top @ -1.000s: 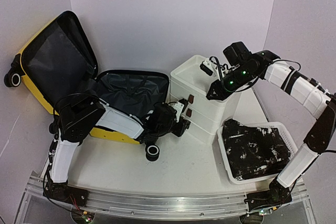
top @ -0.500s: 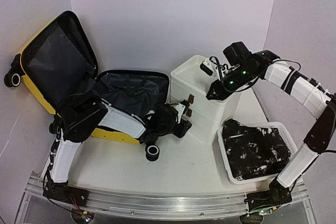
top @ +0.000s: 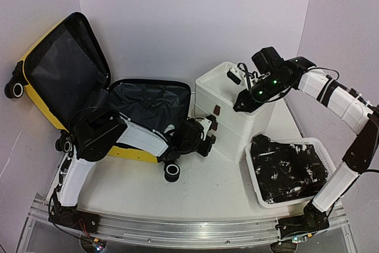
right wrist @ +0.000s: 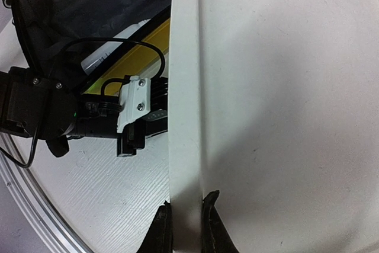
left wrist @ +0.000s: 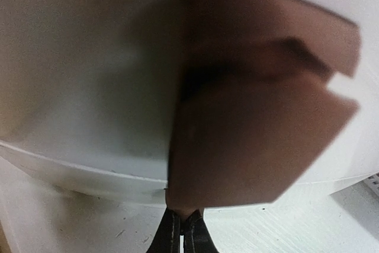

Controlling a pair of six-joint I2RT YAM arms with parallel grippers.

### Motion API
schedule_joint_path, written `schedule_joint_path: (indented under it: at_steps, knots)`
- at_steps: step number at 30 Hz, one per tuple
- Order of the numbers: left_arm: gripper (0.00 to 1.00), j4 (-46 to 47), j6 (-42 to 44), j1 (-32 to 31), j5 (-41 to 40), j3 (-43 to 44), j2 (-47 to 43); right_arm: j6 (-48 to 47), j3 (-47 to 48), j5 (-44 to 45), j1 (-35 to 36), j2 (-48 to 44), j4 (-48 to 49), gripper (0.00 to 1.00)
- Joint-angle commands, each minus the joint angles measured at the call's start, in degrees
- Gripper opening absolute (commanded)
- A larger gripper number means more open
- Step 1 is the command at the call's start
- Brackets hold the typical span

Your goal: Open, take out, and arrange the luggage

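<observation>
Left gripper [left wrist: 181,229] is pinched right down to nothing against the bottom edge of the brown pull tab [left wrist: 254,117] on a drawer front. From the wrist view I can't honestly tell if it's got the tab's tip between the fingers or is just closed under it.

Starting on the left, the yellow suitcase [top: 89,81] lies wide open, its lid propped against the left wall and the other half flat on the table behind the left arm. All I can see inside is dark lining and a white bottle. Next over is the white drawer cabinet [top: 228,87], and the right gripper [right wrist: 185,223] is clamped across its top rim, one finger on each side. Far right, the white basket [top: 253,176] holds a pile of black-and-white clothes [top: 287,170].

Looks to me like a brace-and-pull on the drawer. I'd drag straight back and level, nice and slow, since that's a tiny bite on a small tab and it could slip off. The right side's clamp needs to stay firm or the whole cabinet slides along instead of the drawer.
</observation>
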Motion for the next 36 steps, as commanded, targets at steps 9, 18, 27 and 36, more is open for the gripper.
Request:
schedule_joint_path:
  at_steps: [9, 18, 27, 36]
  knots:
    - [0.0, 0.3, 3.0, 0.4, -3.4, -1.9, -5.9, 5.5, -0.1, 26.7, -1.0, 0.9, -2.0, 0.0]
    - [0.0, -1.1, 3.2, 0.9, -1.5, -1.8, -6.4, 6.5, 1.1, 25.3, -6.4, 2.7, 0.4, 0.0]
    - [0.67, -9.4, 4.9, 1.1, 3.0, -1.4, -13.9, 6.4, 0.1, 15.7, -7.1, 1.5, 0.5, 0.0]
    - [0.76, -31.4, -4.6, 15.6, 18.3, 2.0, -25.6, 6.5, -0.8, 11.6, -7.2, 1.0, 0.6, 0.0]
